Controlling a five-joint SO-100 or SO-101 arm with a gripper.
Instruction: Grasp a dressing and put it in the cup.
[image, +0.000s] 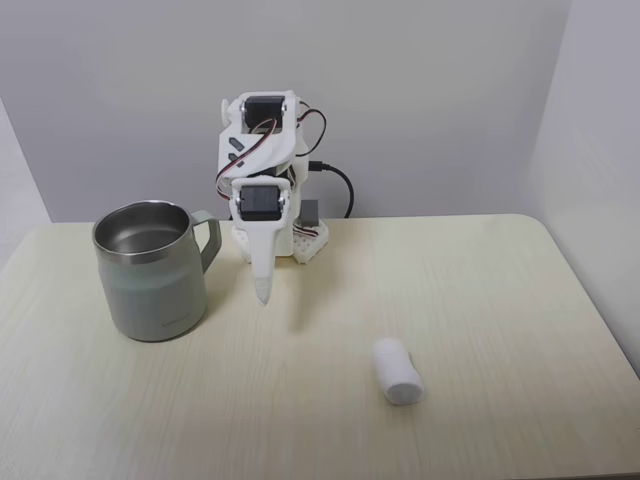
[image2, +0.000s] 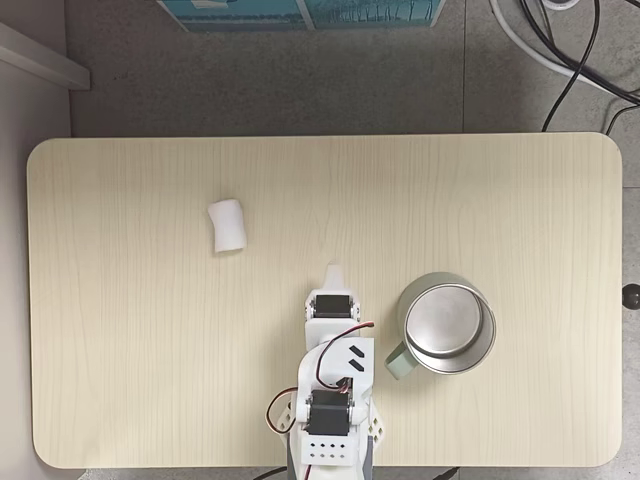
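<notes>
1 dressing (image2: 227, 225) lying flat; axis near-vertical overhead.

A pale wooden table (image: 480, 290) stands against plain grey walls (image: 420, 90), over grey floor (image2: 300, 80) with black cables (image2: 570, 60).

**Around the bench**

A pale wood-grain bench (image2: 150, 400) with rounded corners is standing on grey floor (image2: 300, 90). Black and white cables (image2: 560, 60) are trailing across the floor, and a blue-edged box (image2: 300, 12) is lying just beyond the bench.
</notes>
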